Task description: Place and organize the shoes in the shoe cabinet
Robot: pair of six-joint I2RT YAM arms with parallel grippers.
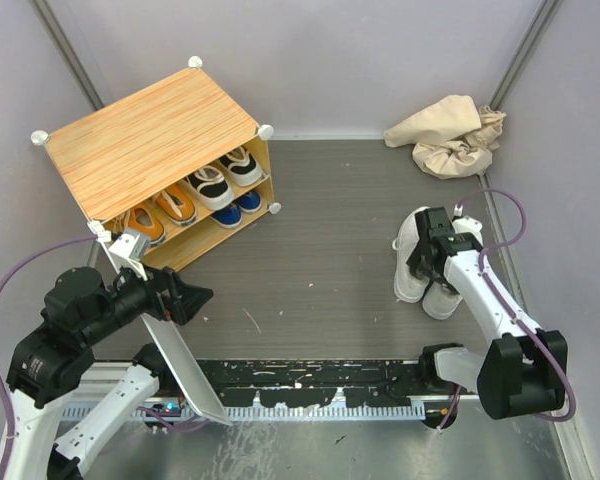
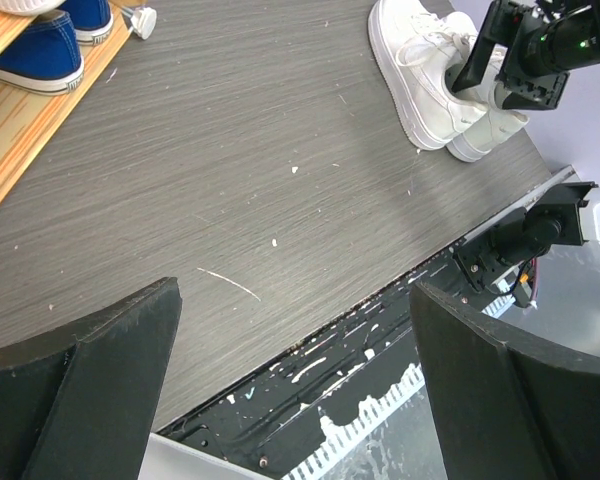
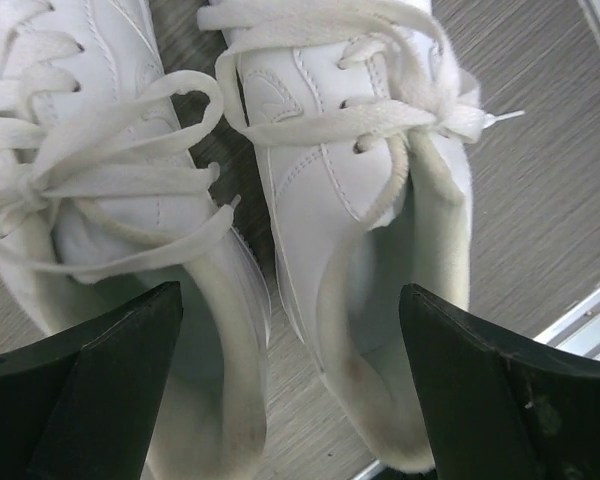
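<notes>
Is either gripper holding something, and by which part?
Nothing is held. The right gripper has its jaws open above the heels of the white shoes; the left gripper is open and empty.

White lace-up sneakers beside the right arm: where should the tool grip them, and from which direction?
Probably the adjoining inner heel collars, pinched together from straight above: the white lace-up sneakers stand side by side, upright, openings up, so the right tool could lift both at once.
</notes>
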